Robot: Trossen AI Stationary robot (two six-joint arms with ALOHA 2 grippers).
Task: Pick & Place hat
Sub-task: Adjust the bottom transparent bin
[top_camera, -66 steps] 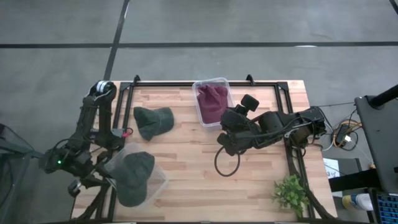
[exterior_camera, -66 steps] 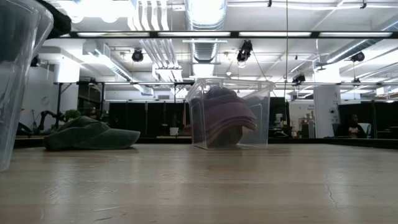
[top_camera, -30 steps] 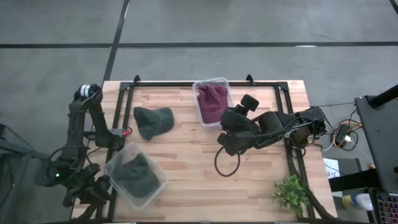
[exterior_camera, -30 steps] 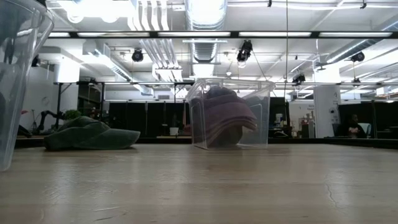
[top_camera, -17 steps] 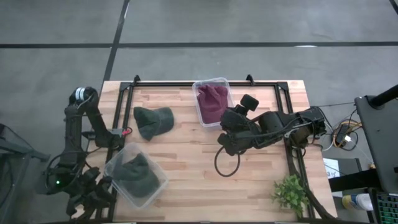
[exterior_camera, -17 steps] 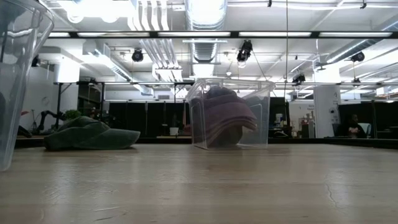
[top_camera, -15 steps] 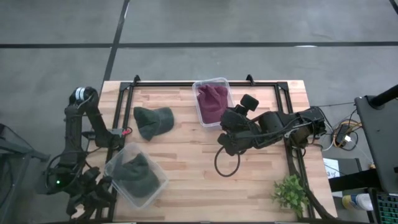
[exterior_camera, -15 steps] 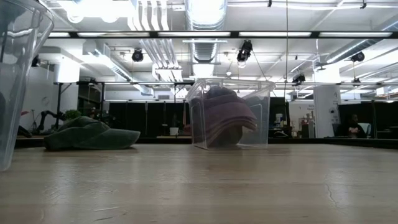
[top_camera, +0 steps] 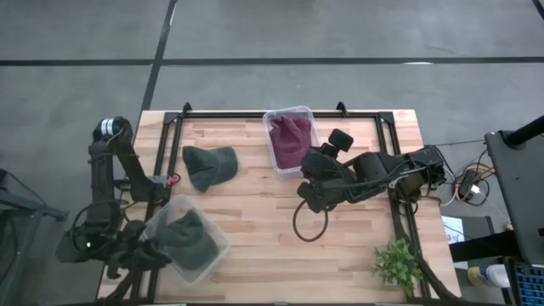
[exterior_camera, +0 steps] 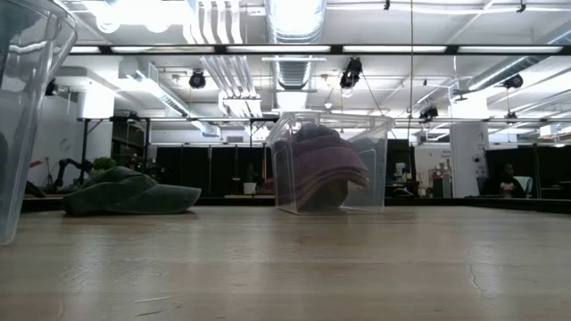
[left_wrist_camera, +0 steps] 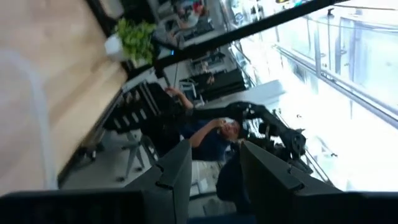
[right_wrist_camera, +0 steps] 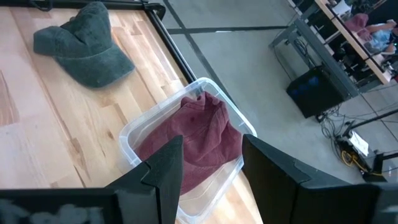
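A green hat (top_camera: 185, 240) lies inside a clear bin (top_camera: 214, 255) at the table's near-left corner; the bin's wall (exterior_camera: 18, 116) fills the low view's left edge. My left gripper (top_camera: 144, 253) (left_wrist_camera: 214, 180) stands open just left of that bin, level, with nothing between its fingers. A second green hat (top_camera: 208, 166) (exterior_camera: 129, 192) (right_wrist_camera: 84, 46) lies flat on the wood. A maroon hat (top_camera: 290, 140) (right_wrist_camera: 199, 134) sits in another clear bin (top_camera: 274, 119) (exterior_camera: 330, 165) at the far middle. My right gripper (top_camera: 306, 194) (right_wrist_camera: 214, 174) hovers open, high above the table, right of that bin.
A black cable loop (top_camera: 310, 225) hangs under the right arm. A small green plant (top_camera: 398, 263) stands at the near-right corner. Black frame rails (top_camera: 255, 113) run along the table's far and side edges. A seated person (left_wrist_camera: 211, 134) shows in the room beyond.
My left arm has swung a little at the near-left corner, bringing its open gripper closer to the side of the bin with the green hat. That hat, which was up at the bin's rim two seconds ago, rests down inside. The right arm and both other hats have kept still.
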